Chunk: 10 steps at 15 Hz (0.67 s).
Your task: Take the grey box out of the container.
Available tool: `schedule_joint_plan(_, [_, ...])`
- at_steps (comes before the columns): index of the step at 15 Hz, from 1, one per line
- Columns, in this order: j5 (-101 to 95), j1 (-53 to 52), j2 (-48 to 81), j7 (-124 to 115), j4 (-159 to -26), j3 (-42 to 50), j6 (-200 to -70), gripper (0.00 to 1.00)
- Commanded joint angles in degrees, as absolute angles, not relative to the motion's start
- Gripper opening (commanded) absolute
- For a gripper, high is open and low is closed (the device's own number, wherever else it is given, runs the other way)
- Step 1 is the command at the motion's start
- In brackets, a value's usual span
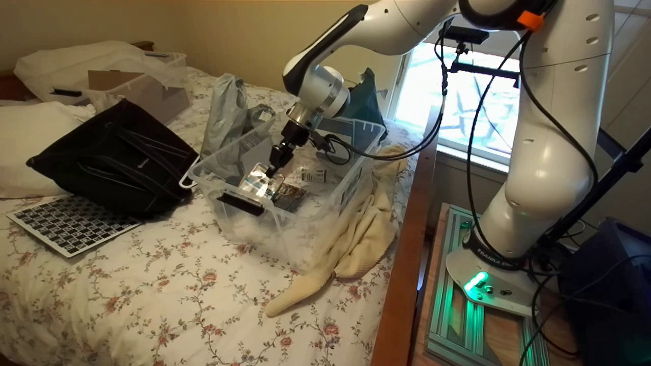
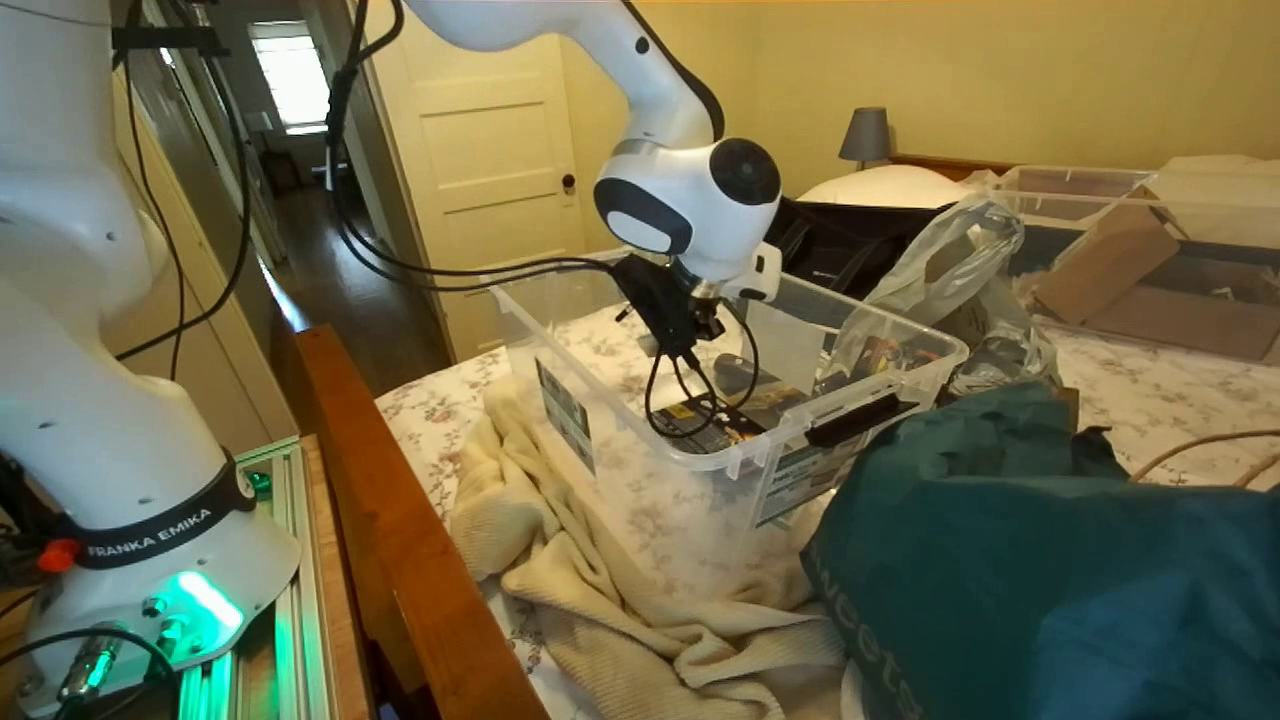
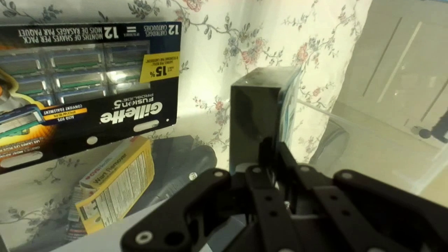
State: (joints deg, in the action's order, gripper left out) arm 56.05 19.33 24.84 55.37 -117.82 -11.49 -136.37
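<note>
Container (image 1: 249,229) walls surround the grey box (image 3: 247,115) clamped in the hand (image 3: 277,150), razor pack (image 3: 91,91) nearby.

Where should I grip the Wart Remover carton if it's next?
The Wart Remover carton likely grips best mid-length, across its long sides, from above: it is boxy, longer than wide, walled in by the clear plastic bin, and a dark item lies close on its right in the wrist view.
</note>
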Motion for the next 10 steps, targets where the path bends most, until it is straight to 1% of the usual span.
schedule_joint_plan(1, [62.2,16.1,18.5,60.6,-122.4,-8.1,-136.7,0.02])
schedule_joint_plan(10, [67.9,11.3,13.4,68.4,-122.8,-2.8,-134.6,0.02])
